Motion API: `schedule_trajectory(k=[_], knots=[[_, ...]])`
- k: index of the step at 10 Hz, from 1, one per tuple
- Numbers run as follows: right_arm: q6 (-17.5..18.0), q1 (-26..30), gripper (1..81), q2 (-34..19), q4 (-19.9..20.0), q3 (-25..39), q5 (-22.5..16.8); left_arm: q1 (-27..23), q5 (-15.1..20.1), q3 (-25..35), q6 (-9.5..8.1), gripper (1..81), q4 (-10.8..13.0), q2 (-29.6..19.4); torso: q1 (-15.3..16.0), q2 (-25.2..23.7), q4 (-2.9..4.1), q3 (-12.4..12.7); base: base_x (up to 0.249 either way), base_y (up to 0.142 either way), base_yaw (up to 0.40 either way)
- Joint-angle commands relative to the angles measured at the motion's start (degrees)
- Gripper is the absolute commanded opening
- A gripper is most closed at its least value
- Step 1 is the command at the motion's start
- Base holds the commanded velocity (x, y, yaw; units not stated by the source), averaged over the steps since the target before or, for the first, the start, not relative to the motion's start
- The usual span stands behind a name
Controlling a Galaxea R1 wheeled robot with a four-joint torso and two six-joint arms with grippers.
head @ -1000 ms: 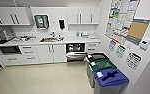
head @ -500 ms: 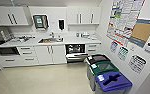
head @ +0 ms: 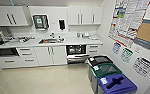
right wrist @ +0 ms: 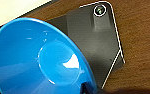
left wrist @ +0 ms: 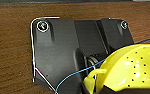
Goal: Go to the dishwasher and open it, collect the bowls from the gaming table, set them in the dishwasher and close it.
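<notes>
Head view showed the dishwasher (head: 76,53) open under the counter (head: 73,41), beside three bins (head: 108,75). Left wrist view showed a perforated yellow bowl (left wrist: 131,70) (grip unclear). Right wrist view showed a blue bowl (right wrist: 38,60), grip likewise unclear.

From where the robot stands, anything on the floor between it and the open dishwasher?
Nothing visible. The dishwasher under the counter has its door down, and the floor leading to it looks bare. The bins stand along the wall beside that path, not across it.
</notes>
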Motion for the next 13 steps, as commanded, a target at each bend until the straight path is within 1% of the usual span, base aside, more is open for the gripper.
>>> schedule_trajectory(k=[1, 6, 13], knots=[[-0.07, 1.81, 1.0, -0.66, -0.4, 0.08, -2.24, -1.8, 2.47, 0.26, -0.13, 1.0, -0.14, -0.91, 0.0, 0.0, 0.0, 0.0, 0.102, 0.082, 0.0], [-0.07, 1.73, 1.0, -0.66, -0.4, 0.08, -2.24, -1.72, 2.47, 0.26, -0.13, 1.0, -0.23, -0.83, -0.02, 0.0, 0.0, 0.0, 0.109, 0.075, 0.0], [-0.07, 1.73, 1.0, -0.66, -0.39, -0.01, -2.33, -1.72, 2.38, 0.26, -0.13, 1.0, -0.23, -0.91, 0.0, 0.0, 0.0, 0.0, 0.136, 0.0, 0.0]])
